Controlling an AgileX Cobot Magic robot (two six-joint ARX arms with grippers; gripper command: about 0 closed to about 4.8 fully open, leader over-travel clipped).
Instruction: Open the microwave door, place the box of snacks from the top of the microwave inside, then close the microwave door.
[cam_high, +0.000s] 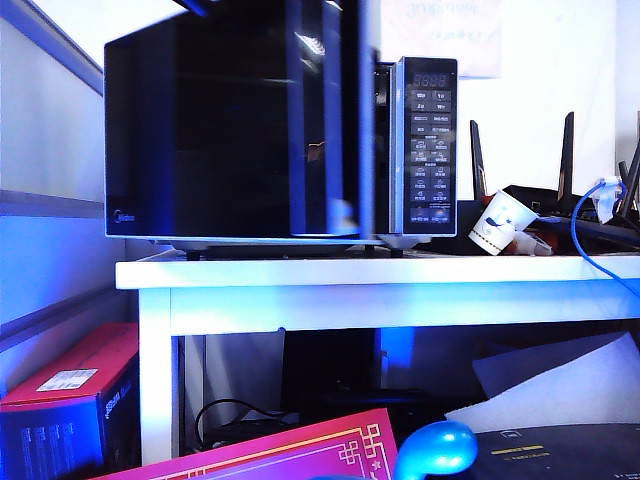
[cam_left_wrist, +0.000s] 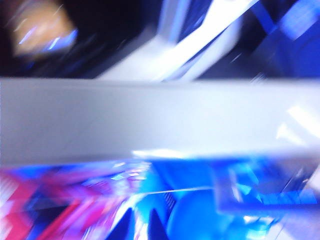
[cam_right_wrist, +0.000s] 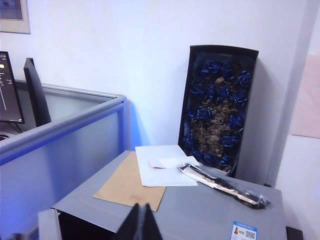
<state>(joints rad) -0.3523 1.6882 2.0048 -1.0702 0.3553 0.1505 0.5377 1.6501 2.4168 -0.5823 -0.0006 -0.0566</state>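
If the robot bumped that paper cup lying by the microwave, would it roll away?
Probably. The paper cup lies tilted on its side on the white table, so a nudge would likely send it rolling in a curve. It looks thin and light, so it would probably slide easily and crush if squeezed.

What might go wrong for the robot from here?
The left wrist view is smeared; the left gripper, near the open microwave door, may bump it. A tipped paper cup beside the microwave might get knocked. The right gripper, shut above the microwave's grey top, sees no snack box.
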